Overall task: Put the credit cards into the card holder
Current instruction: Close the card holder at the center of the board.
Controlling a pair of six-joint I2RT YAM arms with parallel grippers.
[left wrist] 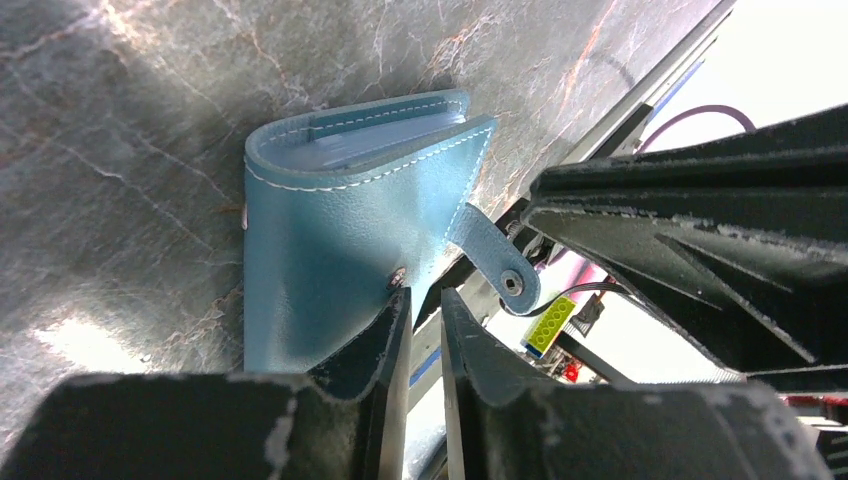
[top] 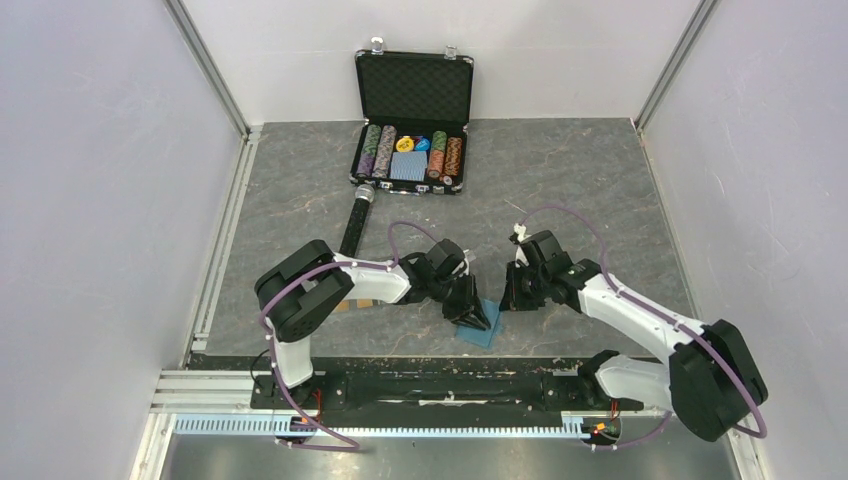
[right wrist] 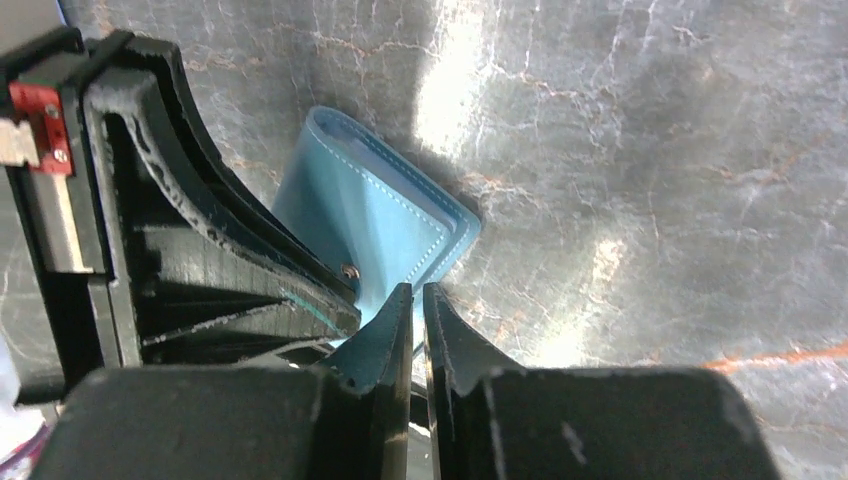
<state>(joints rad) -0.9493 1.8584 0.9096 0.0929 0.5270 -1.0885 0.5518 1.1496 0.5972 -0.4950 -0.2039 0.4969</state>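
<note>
Left jaws and right jaws meet over the teal wallet (left wrist: 320, 250), which sits on the bench (top: 600, 200) at its near edge, centre, cover raised. Each pair stands almost together, tips against the cover's edge. Whether either pinches it cannot be told.

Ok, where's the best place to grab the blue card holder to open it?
Probably the snap tab of the card holder: it is unsnapped and sticks out free past the open edge, while the rest lies against the table. Come in from that open edge, opposite the fold, pinching the strap across its flat faces.
</note>
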